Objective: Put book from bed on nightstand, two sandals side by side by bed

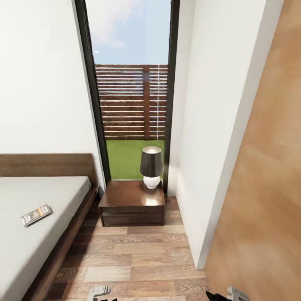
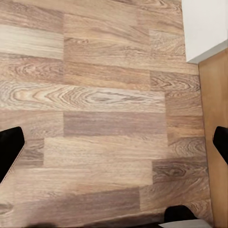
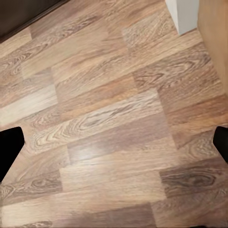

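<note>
Left end effector and right end effector: jaws wide, empty, over plank floor. Book: flat on bed mattress, long axis running diagonally toward nightstand.

No legible text on book

Your left tool points down, its two dark fingers spread wide at the edges of its wrist view, nothing between them. Your right tool hangs the same way, fingers wide apart. Both arms sit low and near.
</note>
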You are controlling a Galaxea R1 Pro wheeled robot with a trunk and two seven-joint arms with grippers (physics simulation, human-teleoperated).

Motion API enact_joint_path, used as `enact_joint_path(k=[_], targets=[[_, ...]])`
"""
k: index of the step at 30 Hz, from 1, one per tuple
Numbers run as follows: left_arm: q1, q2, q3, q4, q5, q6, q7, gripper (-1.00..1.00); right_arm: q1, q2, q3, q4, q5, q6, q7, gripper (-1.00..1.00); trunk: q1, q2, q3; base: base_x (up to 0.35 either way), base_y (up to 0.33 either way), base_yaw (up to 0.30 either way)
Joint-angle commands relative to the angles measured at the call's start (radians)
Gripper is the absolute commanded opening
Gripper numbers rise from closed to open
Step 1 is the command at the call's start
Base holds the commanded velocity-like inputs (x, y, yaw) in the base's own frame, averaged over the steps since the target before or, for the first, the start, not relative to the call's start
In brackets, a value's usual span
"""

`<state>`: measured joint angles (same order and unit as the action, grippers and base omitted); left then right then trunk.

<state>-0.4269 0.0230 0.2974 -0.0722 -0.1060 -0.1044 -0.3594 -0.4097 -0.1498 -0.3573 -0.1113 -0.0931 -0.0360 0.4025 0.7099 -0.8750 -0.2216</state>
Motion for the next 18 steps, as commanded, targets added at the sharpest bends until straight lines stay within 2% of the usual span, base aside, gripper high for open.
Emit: enact_joint_path(k=[1, 18], targets=[[-0.001, 0.0, 0.008, 0.001, -0.011, -0.005, -0.003, 1.0, -0.001, -0.001, 0.003, 0.002, -0.01, -0.002, 0.004, 1.0, 0.001, -0.001, -0.001, 0.326, 0.0, 0.159], [-0.001, 0.0, 0.008, 0.001, -0.011, -0.005, -0.003, 1.0, -0.001, -0.001, 0.003, 0.002, -0.01, -0.002, 0.004, 1.0, 0.001, -0.001, -0.001, 0.326, 0.0, 0.018]])
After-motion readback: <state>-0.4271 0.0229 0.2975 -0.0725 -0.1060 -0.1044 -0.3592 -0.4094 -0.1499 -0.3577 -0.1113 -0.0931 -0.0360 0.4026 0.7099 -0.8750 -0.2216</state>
